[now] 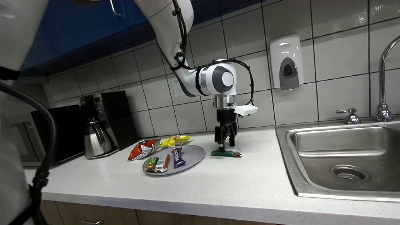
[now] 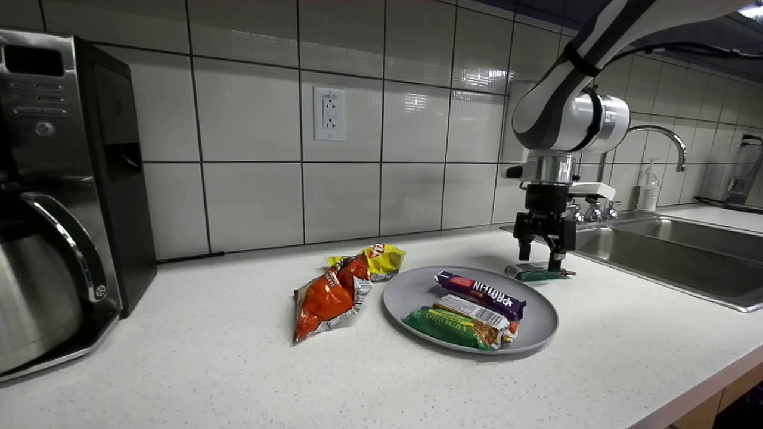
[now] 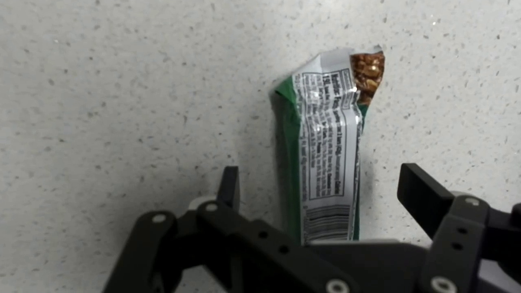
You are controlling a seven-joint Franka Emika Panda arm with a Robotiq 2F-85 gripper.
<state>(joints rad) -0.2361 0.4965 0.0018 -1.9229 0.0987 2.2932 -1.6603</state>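
The table (image 2: 208, 369) carries a gray plate (image 2: 408, 292) holding three wrapped bars (image 2: 474, 311); a red bag (image 2: 329, 298) and a yellow bag (image 2: 385, 261) lie beside it; the fingers (image 3: 425, 197) stand wide apart, one each side of a green-and-silver bar (image 3: 327, 154) on the table near the plate

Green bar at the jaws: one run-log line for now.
green bar: on counter, nutrition panel up | jaws: open either side, no grip | purple bar: on plate

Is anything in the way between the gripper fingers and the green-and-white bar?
Nothing visible is. In the wrist view, the open gripper has its fingers on either side of the green-and-white bar, a gap at each, though the gripper hides one end.
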